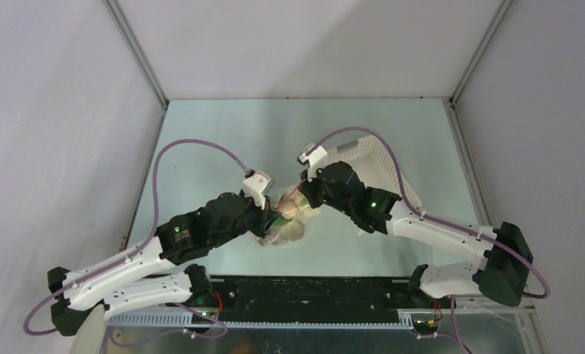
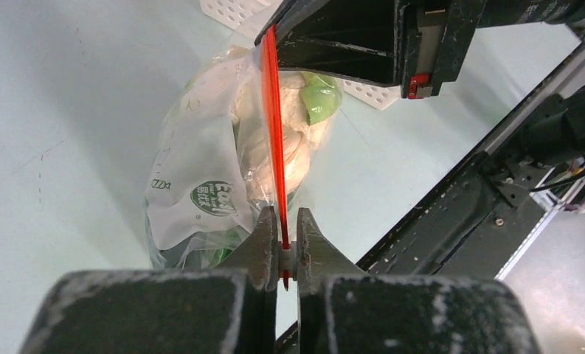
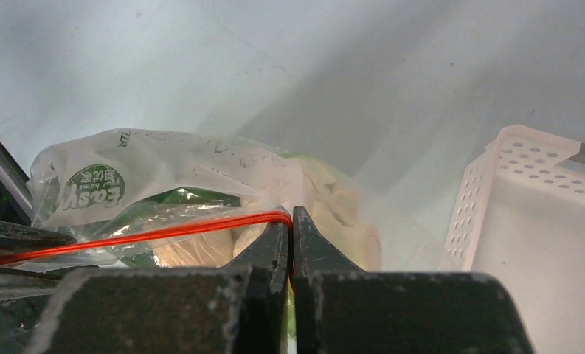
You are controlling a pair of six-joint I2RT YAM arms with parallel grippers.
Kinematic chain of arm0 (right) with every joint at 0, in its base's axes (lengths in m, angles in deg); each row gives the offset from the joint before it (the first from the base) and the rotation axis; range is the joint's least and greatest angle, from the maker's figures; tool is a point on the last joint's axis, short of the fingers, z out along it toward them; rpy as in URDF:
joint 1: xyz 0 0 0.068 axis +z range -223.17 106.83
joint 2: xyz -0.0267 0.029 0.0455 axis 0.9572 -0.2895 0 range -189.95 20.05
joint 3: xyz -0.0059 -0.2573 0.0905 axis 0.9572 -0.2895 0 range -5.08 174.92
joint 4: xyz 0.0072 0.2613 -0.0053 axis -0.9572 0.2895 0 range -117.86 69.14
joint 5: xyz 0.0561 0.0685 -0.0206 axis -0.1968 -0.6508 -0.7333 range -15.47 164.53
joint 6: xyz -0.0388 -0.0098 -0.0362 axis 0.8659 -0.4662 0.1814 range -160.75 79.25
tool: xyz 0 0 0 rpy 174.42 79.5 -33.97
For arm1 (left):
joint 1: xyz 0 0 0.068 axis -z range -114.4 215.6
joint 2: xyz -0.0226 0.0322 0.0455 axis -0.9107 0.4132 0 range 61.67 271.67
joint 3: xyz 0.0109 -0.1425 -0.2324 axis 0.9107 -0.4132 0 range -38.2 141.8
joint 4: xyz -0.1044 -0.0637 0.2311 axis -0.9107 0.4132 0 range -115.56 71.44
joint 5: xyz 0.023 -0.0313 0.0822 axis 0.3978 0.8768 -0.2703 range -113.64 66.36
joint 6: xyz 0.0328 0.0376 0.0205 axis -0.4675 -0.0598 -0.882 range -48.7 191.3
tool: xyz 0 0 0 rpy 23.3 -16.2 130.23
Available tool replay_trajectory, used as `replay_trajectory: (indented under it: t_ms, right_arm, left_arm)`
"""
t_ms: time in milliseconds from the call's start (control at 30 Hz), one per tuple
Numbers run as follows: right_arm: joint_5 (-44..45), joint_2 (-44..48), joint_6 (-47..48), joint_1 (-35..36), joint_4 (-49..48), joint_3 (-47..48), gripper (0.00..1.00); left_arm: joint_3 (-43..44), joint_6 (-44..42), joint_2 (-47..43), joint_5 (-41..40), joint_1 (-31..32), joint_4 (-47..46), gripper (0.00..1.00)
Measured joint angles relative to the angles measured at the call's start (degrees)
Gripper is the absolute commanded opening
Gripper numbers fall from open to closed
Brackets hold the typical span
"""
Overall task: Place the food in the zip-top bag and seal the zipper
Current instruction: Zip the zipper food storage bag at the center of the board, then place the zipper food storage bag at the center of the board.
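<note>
Red-orange zipper (image 2: 276, 133) runs straight between both grippers: left gripper (image 2: 282, 247) clamped on one end, right gripper (image 3: 291, 228) pinching the other. The zip-top bag (image 2: 201, 177) with the food (image 2: 320, 99) inside sits right under it, white basket (image 3: 525, 214) just beside the bag.

The food (image 2: 298, 156) blurs behind the crinkled zip-top bag (image 2: 193, 166); the basket (image 3: 482, 198) is cut off.

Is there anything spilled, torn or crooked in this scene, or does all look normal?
Nothing stands out. The food sits inside the bag, and none shows outside it. The left gripper and the right gripper each pinch one end of the zipper, stretched between them.
</note>
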Motion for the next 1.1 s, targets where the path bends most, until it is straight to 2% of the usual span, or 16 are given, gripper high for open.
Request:
replay_trajectory:
  t_ms: [233,333,367,400,433,467,500,533,600,867,1100]
  right_arm:
    - [-1.36,1.31,0.39,0.00,-2.40,-1.16,0.00]
    - [-2.56,1.97,1.14,0.00,-2.56,-1.29,0.00]
    - [-2.95,2.27,1.66,0.00,-2.56,-1.40,0.00]
    - [-3.19,2.62,2.08,0.00,-2.62,-1.49,0.00]
    - [-3.45,2.97,2.51,0.00,-2.89,-1.53,0.00]
    - [-3.17,3.28,3.23,0.00,-3.17,-1.55,0.00]
    - [-0.94,3.65,4.15,-0.44,-3.08,-1.64,0.00]
    - [0.42,3.89,4.61,-1.46,-2.86,-1.77,0.00]
    - [2.69,3.93,5.46,-3.48,-2.43,-1.95,0.00]
    - [4.35,-0.72,9.60,-4.00,-1.99,2.51,0.00]
    - [3.87,-14.47,16.31,-6.75,-2.82,18.18,0.00]
  left_arm:
    - [-0.02,3.41,-3.43,-1.57,0.00,1.57,0.00]
    - [-0.02,3.85,-4.79,-2.71,0.02,1.62,0.03]
    - [-0.02,4.04,-5.09,-3.67,0.15,1.62,0.07]
    - [-0.02,4.24,-5.42,-4.83,0.28,1.53,0.30]
    - [-0.02,4.39,-5.68,-6.16,0.44,1.38,0.45]
    - [-0.02,4.61,-6.01,-7.74,0.66,1.05,0.66]
    - [0.04,4.63,-6.64,-9.11,0.87,1.68,0.76]
    - [0.04,4.42,-7.43,-10.23,1.09,2.16,0.94]
    - [0.07,4.50,-8.55,-13.00,1.33,1.73,0.99]
    - [0.63,4.68,-10.32,-25.46,1.36,-0.59,1.00]
    - [3.52,6.29,-13.40,-37.53,1.36,2.08,1.00]
